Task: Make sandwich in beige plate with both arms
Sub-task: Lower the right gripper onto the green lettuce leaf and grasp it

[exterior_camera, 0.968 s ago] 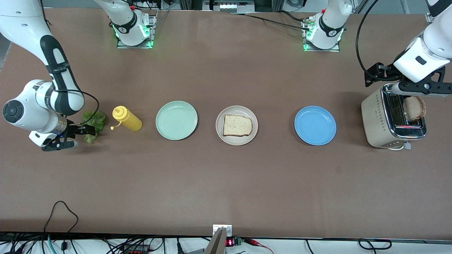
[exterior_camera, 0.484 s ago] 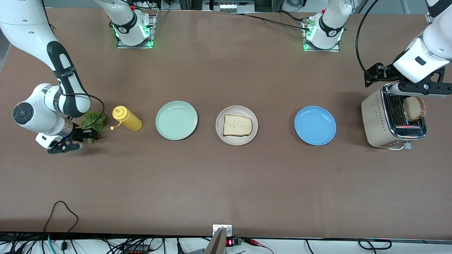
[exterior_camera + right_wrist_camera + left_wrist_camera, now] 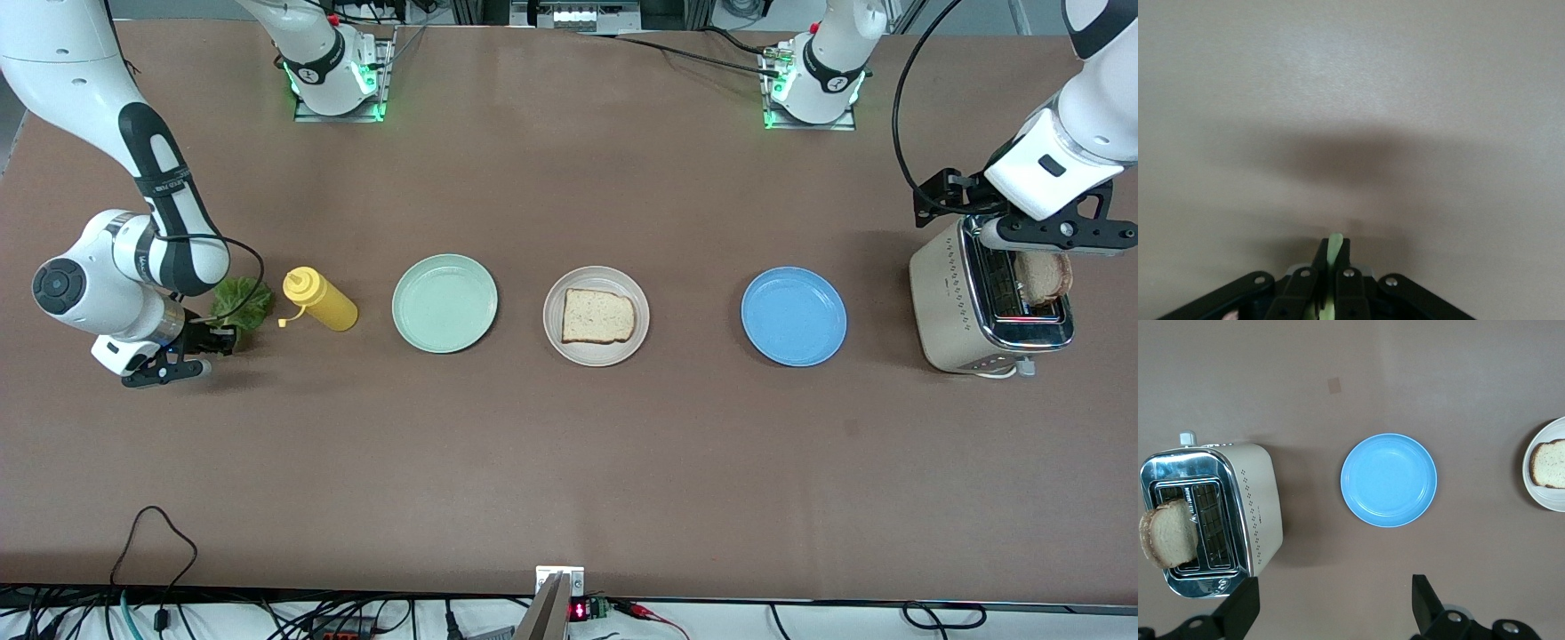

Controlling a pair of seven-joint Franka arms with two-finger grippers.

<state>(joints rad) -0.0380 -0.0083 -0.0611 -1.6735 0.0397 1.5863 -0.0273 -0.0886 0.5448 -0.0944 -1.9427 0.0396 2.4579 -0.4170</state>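
A brown worktop [image 3: 569, 462] is seen from a high camera facing two white robot arms.

Toward the right arm's end of the worktop, the right gripper [image 3: 206, 342] is held low at the worktop, its fingers [image 3: 1341, 257] pressed together on the edge of a green lettuce leaf [image 3: 238, 303]; in the right wrist view a thin strip of green is seen pinched between them. Just beside the leaf, toward the middle of the worktop, a yellow squeeze bottle [image 3: 320, 300] is stood upright.

Three round plates are set in a row along the middle of the worktop, well apart from one another. A mint-green plate [image 3: 444, 303] is placed nearest the bottle. The beige plate [image 3: 596, 356] is found at the centre, with one square bread slice [image 3: 598, 316] laid flat in it. A blue plate [image 3: 793, 316] is placed next, toward the left arm's end.

At that end a cream and chrome toaster [image 3: 965, 307] is stood, with a second bread slice [image 3: 1042, 275] sticking up out of one slot. The left gripper [image 3: 1331, 613] is held in the air over the toaster, its fingers [image 3: 1423, 603] spread wide apart with nothing between them.
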